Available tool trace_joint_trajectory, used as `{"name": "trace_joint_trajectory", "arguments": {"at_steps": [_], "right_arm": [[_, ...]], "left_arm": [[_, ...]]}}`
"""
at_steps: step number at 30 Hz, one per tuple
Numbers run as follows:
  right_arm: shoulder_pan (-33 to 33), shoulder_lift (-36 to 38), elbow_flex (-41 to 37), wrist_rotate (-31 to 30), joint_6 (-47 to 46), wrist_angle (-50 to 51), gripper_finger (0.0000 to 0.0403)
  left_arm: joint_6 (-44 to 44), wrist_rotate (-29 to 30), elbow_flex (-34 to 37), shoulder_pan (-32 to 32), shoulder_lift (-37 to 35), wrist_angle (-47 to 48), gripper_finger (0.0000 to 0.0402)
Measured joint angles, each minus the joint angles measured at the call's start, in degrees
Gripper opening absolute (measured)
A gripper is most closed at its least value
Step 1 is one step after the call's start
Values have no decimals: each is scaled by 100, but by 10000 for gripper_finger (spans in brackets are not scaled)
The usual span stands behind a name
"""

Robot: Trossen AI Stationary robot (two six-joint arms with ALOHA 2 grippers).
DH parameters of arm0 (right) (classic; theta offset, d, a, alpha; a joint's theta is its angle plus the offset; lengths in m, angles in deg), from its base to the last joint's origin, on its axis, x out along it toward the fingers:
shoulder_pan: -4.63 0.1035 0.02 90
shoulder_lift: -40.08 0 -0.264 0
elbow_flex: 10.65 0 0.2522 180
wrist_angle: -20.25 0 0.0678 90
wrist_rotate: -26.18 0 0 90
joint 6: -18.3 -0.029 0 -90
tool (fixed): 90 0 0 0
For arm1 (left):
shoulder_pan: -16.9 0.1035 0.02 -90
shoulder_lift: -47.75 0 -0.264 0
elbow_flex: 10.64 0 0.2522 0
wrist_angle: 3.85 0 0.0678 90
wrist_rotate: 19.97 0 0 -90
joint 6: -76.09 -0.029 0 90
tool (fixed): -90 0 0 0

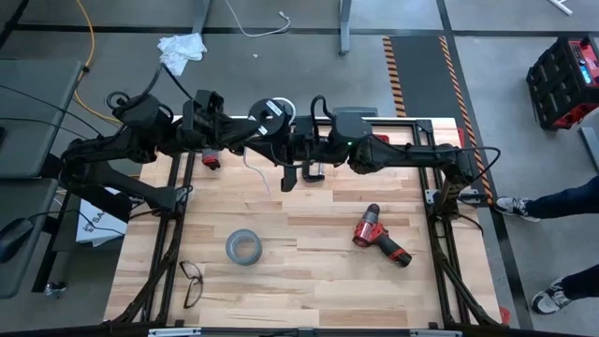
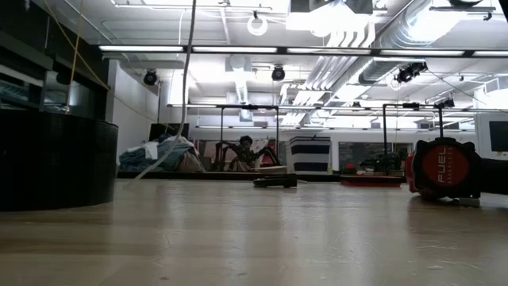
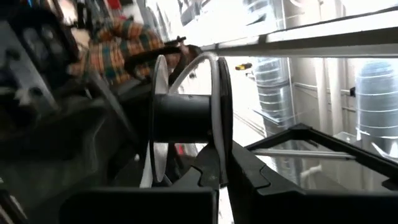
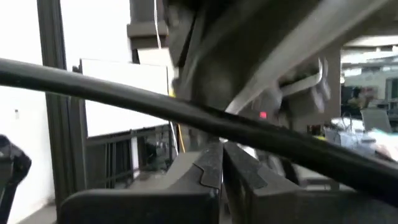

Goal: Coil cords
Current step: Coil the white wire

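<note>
The small black spool (image 1: 270, 112) with a white label is held high over the table's far edge by my left gripper (image 1: 251, 131), which is shut on it. The left wrist view shows the spool (image 3: 186, 118) edge-on, just past the fingers. The thin white cord (image 1: 255, 173) hangs slack below the spool, and it shows again in the low view (image 2: 184, 95), running down toward the tabletop. My right gripper (image 1: 292, 150) is shut and faces the spool from the right, a little lower. In its own view (image 4: 221, 167) the white cord runs down to its fingertips. My left gripper pinches the rim of one spool flange (image 3: 222, 163) between its two fingers, which point roughly level toward the table's right. The spool is lifted clear of the table. My right gripper is shut, and I cannot tell whether it touches the cord.
A grey tape roll (image 1: 241, 247), a red drill (image 1: 379, 239) and a pair of glasses (image 1: 192, 281) lie on the wooden table's near half. A small red object (image 1: 211, 161) sits under the left arm. A person's legs (image 1: 552, 201) stand beyond the right edge.
</note>
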Motion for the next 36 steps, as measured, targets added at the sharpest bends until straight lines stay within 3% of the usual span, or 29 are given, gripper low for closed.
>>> {"name": "trace_joint_trajectory", "arguments": {"at_steps": [4, 11, 17, 25, 36], "right_arm": [[55, 0, 1, -3, 120, 306, 0], [59, 80, 1, 4, 114, 313, 0], [180, 72, 1, 29, 91, 285, 0], [176, -37, 1, 1, 89, 353, 0], [167, -76, 1, -5, 130, 451, 0]], "left_arm": [[-267, 56, -79, 214, -142, 43, 1], [-902, 324, -506, 348, -321, 1214, 1], [-1249, 641, -625, 368, -290, 1316, 1], [-1020, 566, -623, 511, 14, 711, 1], [17, -248, -623, 511, 592, 329, 1]]}}
